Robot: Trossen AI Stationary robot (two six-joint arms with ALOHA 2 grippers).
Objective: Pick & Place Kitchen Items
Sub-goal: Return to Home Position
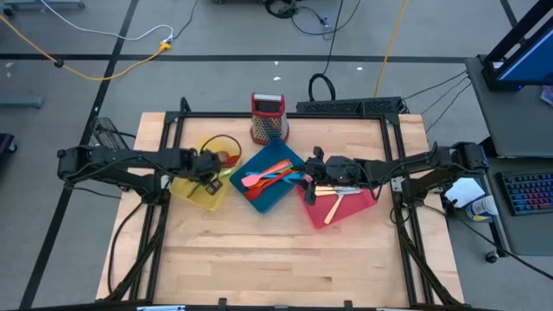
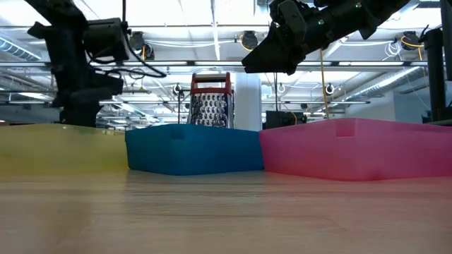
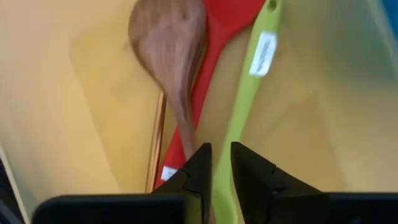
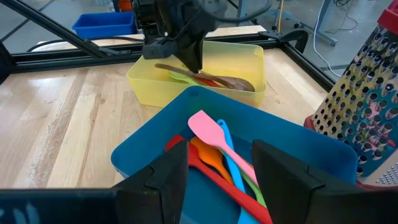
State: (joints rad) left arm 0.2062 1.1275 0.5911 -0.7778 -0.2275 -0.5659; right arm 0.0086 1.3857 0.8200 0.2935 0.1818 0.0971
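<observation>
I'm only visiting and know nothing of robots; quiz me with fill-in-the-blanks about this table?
The left claw hovers over the yellow bin, which holds a wooden ___.
Topmost in the blue bin lies a ___ spatula.
The right claw hangs ___, holding nothing.
The grater has a ___ handle.
Missing: spoon; pink; open; red.

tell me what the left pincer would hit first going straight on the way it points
Probably the handle of the green spatula in the yellow bin, right in line with the left pincer; the wooden spoon lies close beside. Depth is unclear.
</observation>
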